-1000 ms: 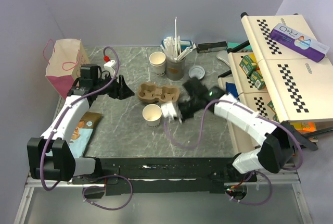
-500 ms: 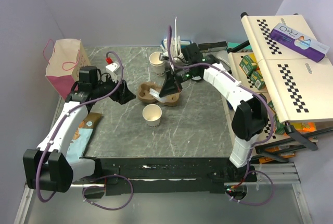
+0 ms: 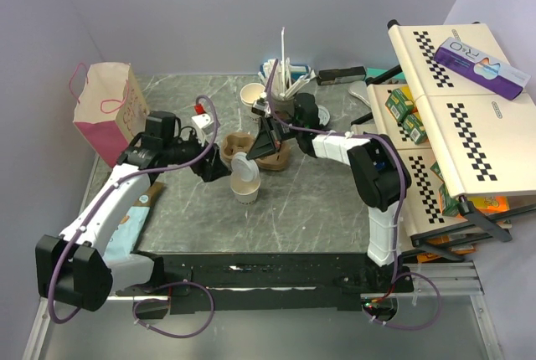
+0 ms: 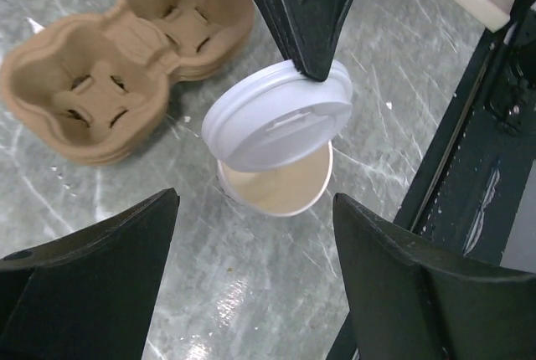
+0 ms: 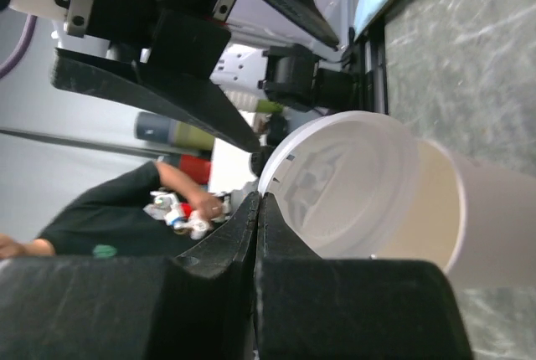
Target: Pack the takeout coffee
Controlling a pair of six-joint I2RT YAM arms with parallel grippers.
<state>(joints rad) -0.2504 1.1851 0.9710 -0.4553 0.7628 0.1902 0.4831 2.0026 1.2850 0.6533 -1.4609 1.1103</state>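
Note:
The off-white paper cup (image 3: pixel 246 187) stands open on the marble table, its tan inside showing (image 4: pixel 279 189). The round white lid (image 4: pixel 279 116) hangs tilted just above its mouth, covering part of it. My right gripper (image 4: pixel 316 65) is shut on the lid's far rim; in the right wrist view its fingertips (image 5: pixel 251 206) pinch the rim of the lid (image 5: pixel 343 182) in front of the cup (image 5: pixel 456 218). My left gripper (image 4: pixel 255 280) is open, just left of the cup in the top view (image 3: pixel 216 164), its fingers (image 4: pixel 92 280) wide and holding nothing.
The brown two-cup tray (image 4: pixel 109 84) lies just behind the cup, partly under the right arm (image 3: pixel 335 144). A second paper cup (image 3: pixel 251 95) and the grey cup of straws (image 3: pixel 285 102) stand further back. A pink bag (image 3: pixel 102 102) is far left; shelves (image 3: pixel 452 109) line the right.
The right gripper swung left over the tray and now holds the lid tilted above the cup. The left gripper moved right toward the cup and opened wider.

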